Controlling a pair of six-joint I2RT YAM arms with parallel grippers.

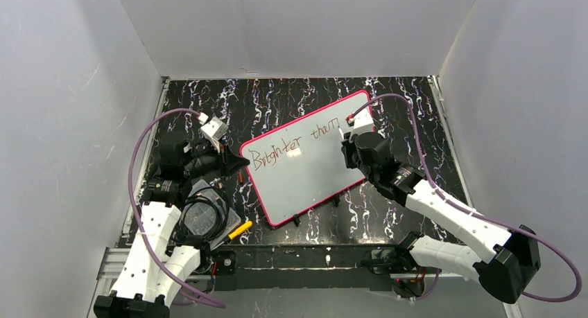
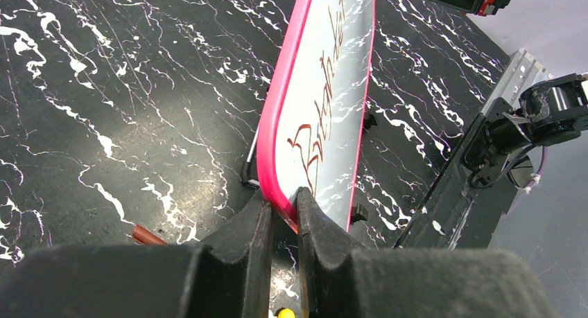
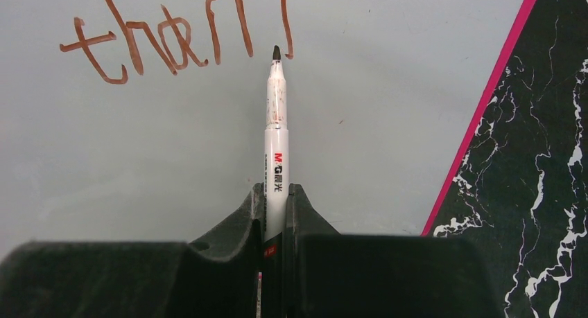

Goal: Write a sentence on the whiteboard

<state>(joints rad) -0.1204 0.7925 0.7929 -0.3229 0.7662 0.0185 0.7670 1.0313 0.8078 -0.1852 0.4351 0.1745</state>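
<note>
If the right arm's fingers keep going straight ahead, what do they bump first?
Probably the glossy white, pink-framed whiteboard: the white marker pen clamped in the right fingers aims at it beside the reddish-brown word "than". The tip may already touch.

Past the far edge of the whiteboard, the marbled table is open right up to the back wall, and there's room off its right side too. The left gripper clamps its left corner. The right gripper, pinching a marker, hangs over its upper right. Clutter crowds its near-left side.
</note>
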